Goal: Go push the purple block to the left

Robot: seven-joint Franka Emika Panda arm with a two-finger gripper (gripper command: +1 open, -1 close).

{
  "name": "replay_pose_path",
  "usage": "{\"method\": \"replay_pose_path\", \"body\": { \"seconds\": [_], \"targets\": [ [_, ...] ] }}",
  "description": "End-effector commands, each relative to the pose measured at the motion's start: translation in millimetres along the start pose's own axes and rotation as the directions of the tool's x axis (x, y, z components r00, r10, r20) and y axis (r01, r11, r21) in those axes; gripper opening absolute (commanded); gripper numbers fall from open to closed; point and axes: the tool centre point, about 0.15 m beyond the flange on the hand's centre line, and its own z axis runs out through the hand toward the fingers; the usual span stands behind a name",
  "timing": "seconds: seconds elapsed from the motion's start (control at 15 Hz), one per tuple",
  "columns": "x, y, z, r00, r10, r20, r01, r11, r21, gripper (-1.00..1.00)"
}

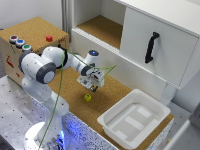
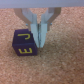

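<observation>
The purple block [image 2: 24,43] is a small cube with yellow letters on its faces. It lies on the cork table surface [image 2: 65,60] in the wrist view. My gripper [image 2: 39,43] is shut, with its fingertips together above the table, to one side of the block. It holds nothing. In the exterior view the gripper [image 1: 92,87] is low over the cork table [image 1: 112,92], near the middle. I cannot make out the purple block for certain there.
A small yellow-looking block [image 1: 87,97] lies just in front of the gripper. A white bin [image 1: 132,120] stands at the exterior view's right. A wooden box with buttons [image 1: 32,37] is at the left. A white cabinet with a black handle [image 1: 151,47] stands behind.
</observation>
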Motion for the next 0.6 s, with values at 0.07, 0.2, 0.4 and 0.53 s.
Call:
{"method": "replay_pose_path", "body": {
  "seconds": [0.07, 0.2, 0.4, 0.53],
  "targets": [
    [15.6, -45.0, 7.9, 0.999, -0.01, 0.051, 0.012, 0.999, -0.041, -1.0],
    [14.7, -56.3, 12.0, 0.998, -0.003, 0.069, 0.004, 1.0, -0.005, -1.0],
    [18.9, -74.2, 18.4, 0.997, 0.012, 0.075, -0.015, 0.999, 0.041, -1.0],
    [23.2, -87.9, 20.0, 0.997, 0.01, 0.08, -0.013, 0.999, 0.038, -1.0]
  ]
}}
